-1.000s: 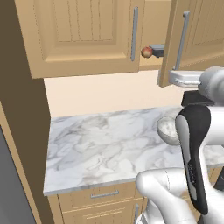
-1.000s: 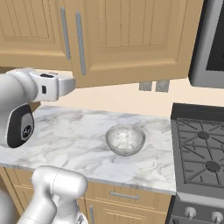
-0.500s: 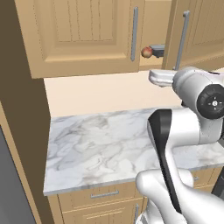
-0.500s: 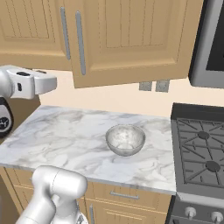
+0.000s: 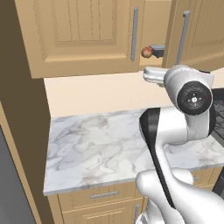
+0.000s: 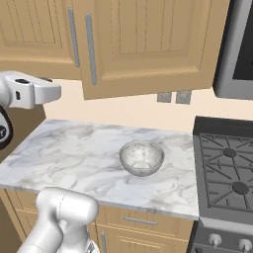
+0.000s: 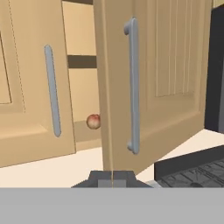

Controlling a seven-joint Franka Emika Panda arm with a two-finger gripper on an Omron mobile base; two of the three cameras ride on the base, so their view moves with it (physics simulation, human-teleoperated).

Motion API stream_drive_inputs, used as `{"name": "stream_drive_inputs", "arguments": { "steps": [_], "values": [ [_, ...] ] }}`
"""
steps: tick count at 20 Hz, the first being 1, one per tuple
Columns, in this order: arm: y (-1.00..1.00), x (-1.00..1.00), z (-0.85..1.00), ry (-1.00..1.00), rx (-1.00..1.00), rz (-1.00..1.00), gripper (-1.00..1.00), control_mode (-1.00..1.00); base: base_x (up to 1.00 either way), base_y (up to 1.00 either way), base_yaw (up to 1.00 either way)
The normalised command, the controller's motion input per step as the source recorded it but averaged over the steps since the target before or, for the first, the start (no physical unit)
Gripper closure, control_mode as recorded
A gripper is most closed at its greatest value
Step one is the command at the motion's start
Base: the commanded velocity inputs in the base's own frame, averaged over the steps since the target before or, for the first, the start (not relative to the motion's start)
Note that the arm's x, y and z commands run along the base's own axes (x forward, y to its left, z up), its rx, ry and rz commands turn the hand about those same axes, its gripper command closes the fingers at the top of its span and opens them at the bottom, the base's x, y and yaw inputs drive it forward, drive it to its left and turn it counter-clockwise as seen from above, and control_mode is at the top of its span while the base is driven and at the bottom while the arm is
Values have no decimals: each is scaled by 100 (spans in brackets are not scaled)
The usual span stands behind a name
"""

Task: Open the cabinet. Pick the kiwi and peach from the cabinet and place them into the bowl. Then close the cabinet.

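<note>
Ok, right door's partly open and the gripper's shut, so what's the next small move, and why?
Probably swing the right door wider first. In the hand view it stands only partly open, its edge right ahead of the shut gripper, and the peach sits in a narrow gap behind it.

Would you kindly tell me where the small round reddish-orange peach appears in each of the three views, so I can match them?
Left base view: the small round reddish-orange peach sits top centre, in the gap between the cabinet doors.
Right base view: not in it; the doors cover the shelf.
Hand view: left of centre, on the shelf behind the open door's edge.
Shared landmark: the open door's long silver bar handle.
</note>
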Motion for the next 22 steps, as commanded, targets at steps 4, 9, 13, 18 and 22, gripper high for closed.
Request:
{"name": "stream_drive_inputs", "arguments": {
  "steps": [4,9,13,18,22],
  "values": [
    [11,41,0,0,0,-10,100,-100,0,0,0],
    [14,44,0,1,0,-12,100,-100,0,0,0],
    [14,36,0,1,0,-12,100,-100,0,0,0],
    [14,28,0,0,0,-11,100,-100,0,0,0],
    [12,20,-2,0,0,-12,100,-100,0,0,0]
  ]
}}
